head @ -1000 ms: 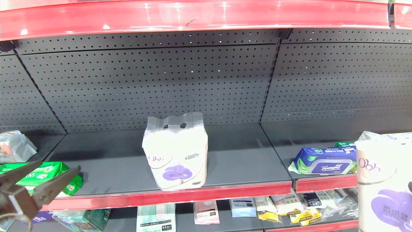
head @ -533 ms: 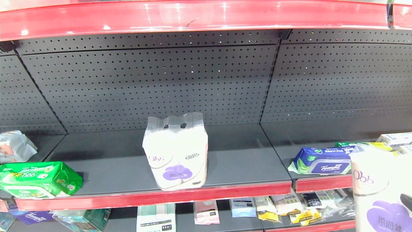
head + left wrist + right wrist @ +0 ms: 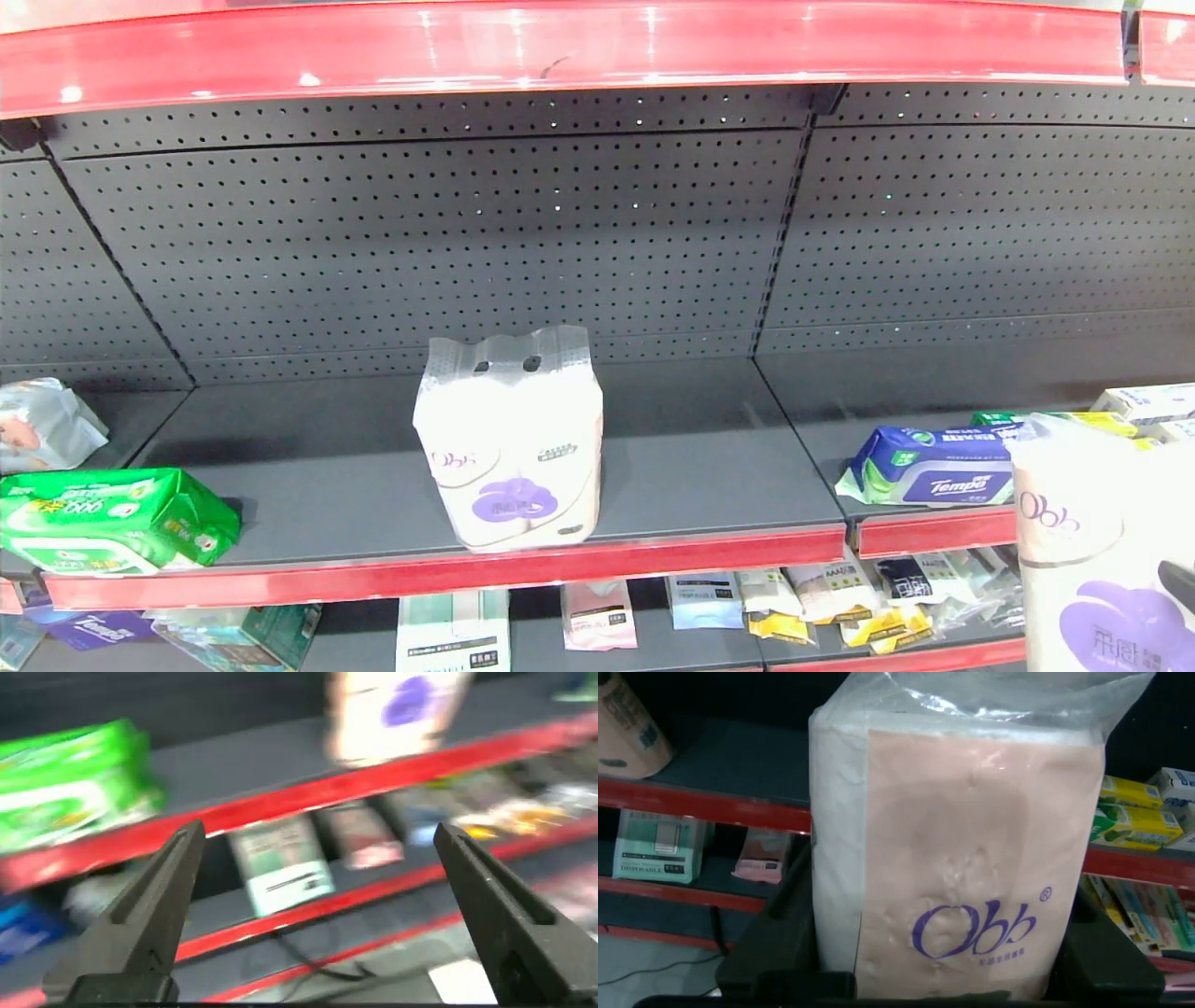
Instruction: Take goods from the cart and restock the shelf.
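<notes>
Right gripper (image 3: 938, 905): fingers clamped on both sides of the held roll pack (image 3: 971, 840), which is upright between them. In the head view that pack is at lower right of frame, overlapping the red front of the shelf (image 3: 700, 467). Left gripper (image 3: 318, 905): fingers spread wide, nothing between them. Second roll pack (image 3: 509, 439) stands upright on the shelf, centre frame, near the front lip. Green pack (image 3: 112, 518) at lower left, blue wipes pack (image 3: 934, 467) at right.
</notes>
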Robot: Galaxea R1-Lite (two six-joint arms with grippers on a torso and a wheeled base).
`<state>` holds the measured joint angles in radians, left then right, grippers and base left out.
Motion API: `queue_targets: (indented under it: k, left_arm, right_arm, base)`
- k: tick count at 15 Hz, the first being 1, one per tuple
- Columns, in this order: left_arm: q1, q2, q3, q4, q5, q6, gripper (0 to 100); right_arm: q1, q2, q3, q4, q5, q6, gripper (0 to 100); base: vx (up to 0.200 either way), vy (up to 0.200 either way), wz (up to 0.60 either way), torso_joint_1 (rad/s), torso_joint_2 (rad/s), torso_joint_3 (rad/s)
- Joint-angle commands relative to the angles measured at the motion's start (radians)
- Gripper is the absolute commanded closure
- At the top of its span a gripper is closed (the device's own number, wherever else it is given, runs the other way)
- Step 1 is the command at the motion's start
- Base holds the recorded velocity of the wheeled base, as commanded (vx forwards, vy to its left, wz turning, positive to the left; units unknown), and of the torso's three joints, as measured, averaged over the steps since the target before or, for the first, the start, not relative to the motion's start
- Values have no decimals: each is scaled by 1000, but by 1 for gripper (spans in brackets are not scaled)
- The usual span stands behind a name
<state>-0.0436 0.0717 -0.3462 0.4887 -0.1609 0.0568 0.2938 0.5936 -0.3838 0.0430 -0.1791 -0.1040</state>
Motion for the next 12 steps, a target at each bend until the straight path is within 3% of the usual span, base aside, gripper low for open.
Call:
queue_targets:
  k: [1, 3, 5, 7, 10, 12]
  left_arm:
    - [22, -20, 101, -98, 93, -5, 0]
    - [76, -10, 162, -251, 127, -18, 0]
    - [74, -13, 208, -283, 132, -17, 0]
    - [74, -13, 309, -467, 132, -17, 0]
    - [44, -55, 345, -490, 130, -15, 0]
    - [42, -69, 345, -489, 136, -61, 0]
  right_arm:
    - [-2, -17, 2, 5, -2, 0, 100]
    - [-2, -40, 10, 12, -2, 0, 100]
    - [-2, -38, 11, 9, -2, 0, 100]
    - [-2, -41, 11, 9, -2, -2, 100]
    - [-2, -41, 13, 9, -2, 0, 100]
    - [-2, -44, 20, 9, 0, 0, 100]
  base:
    - [0, 0, 0, 0, 0, 0]
    - [0, 0, 0, 0, 0, 0]
    - [0, 0, 0, 0, 0, 0]
    - [0, 0, 0, 0, 0, 0]
    - [0, 0, 0, 0, 0, 0]
    - [0, 0, 0, 0, 0, 0]
